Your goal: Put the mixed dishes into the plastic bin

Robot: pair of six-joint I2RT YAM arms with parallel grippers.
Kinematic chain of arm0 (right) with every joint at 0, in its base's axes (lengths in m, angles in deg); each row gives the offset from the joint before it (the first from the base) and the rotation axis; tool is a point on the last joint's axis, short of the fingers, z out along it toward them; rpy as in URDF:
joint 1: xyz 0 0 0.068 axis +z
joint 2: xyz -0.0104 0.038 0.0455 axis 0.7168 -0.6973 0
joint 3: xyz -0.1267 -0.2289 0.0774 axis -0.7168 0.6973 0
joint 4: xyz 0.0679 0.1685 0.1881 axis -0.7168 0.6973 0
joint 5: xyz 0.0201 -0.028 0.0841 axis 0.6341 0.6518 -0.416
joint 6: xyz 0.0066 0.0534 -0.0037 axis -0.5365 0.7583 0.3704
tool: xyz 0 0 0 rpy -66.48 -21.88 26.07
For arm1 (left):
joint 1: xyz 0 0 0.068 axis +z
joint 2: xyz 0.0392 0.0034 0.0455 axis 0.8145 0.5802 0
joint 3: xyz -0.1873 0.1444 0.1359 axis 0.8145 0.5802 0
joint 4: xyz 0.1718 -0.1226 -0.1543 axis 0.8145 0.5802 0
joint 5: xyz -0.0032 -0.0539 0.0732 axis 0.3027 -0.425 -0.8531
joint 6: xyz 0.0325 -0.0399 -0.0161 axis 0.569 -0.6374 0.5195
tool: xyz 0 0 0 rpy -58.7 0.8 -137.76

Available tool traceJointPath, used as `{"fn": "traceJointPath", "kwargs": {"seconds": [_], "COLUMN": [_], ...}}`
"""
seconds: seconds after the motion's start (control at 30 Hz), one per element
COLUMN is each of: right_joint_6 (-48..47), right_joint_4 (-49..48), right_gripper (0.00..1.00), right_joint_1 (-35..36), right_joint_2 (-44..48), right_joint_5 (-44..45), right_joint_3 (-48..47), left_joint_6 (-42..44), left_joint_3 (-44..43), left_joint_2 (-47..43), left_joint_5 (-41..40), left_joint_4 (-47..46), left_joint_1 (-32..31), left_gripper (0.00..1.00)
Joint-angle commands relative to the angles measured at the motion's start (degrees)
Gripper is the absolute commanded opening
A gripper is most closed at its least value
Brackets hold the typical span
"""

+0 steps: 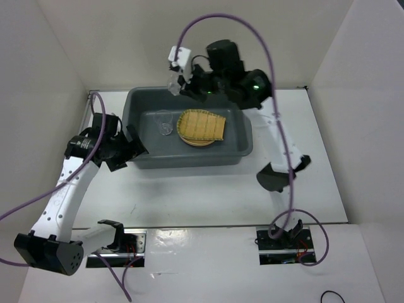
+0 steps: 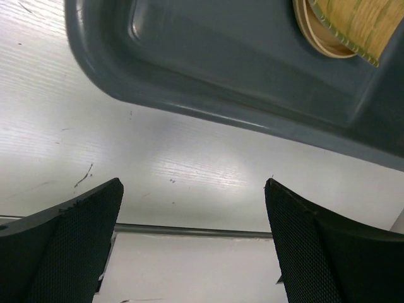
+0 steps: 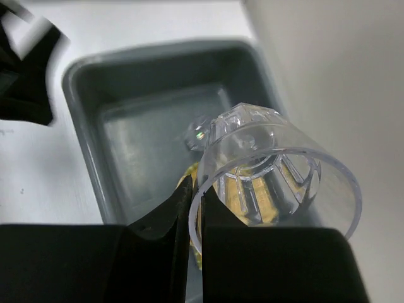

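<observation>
Nearest us, our left jaws stand wide over the bare bench, just beside the bin's left wall, holding nothing. Inside the bin, one cup sits on the floor left of the tray, which lies on a plate. Farther off, our right jaws pinch the wall of the second cup at its rim. It is tipped on its side, high over the bin's far edge. We judge the release comes next. We should carry it over bare floor, lower it close, then open, so it neither bounces out nor strikes the stack.
</observation>
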State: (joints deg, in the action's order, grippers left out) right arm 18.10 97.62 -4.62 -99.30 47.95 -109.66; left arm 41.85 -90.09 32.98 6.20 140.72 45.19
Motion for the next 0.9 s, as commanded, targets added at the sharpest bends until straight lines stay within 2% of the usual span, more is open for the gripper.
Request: {"fn": "traceJointPath", "kwargs": {"seconds": [0.0, 0.17, 0.3, 0.6, 0.77, 0.87], "right_joint_6": [2.01, 2.02, 3.86, 3.86, 3.86, 4.39], "right_joint_4": [7.61, 7.61, 7.61, 7.61, 7.61, 7.61], "right_gripper": [0.0, 0.0, 0.0, 0.0, 0.06, 0.12], "right_joint_1": [1.36, 8.3, 9.36, 9.98, 11.03, 11.57], "right_joint_2": [-13.6, -21.53, -26.81, -37.45, -39.12, -41.75], "right_joint_5": [-2.1, -1.31, -2.46, 4.65, 5.89, 9.49], "right_joint_3": [-2.13, -2.14, -3.46, -7.59, -9.16, -14.16], "left_joint_6": [-1.93, -4.65, -5.19, -5.19, -4.66, -4.13], "left_joint_3": [-2.55, 0.43, 1.13, 4.04, 5.09, 6.23], "left_joint_2": [-3.84, -7.09, -8.33, -9.47, -9.47, -9.47], "left_joint_5": [-3.54, -3.54, -3.54, -3.54, -4.34, -4.34], "left_joint_4": [3.63, 5.48, 6.0, 6.54, 6.54, 5.75], "left_joint_1": [-0.15, -0.15, -0.15, -0.15, -0.15, -0.15], "left_gripper": [0.99, 0.99, 0.99, 0.99, 0.99, 0.99]}}
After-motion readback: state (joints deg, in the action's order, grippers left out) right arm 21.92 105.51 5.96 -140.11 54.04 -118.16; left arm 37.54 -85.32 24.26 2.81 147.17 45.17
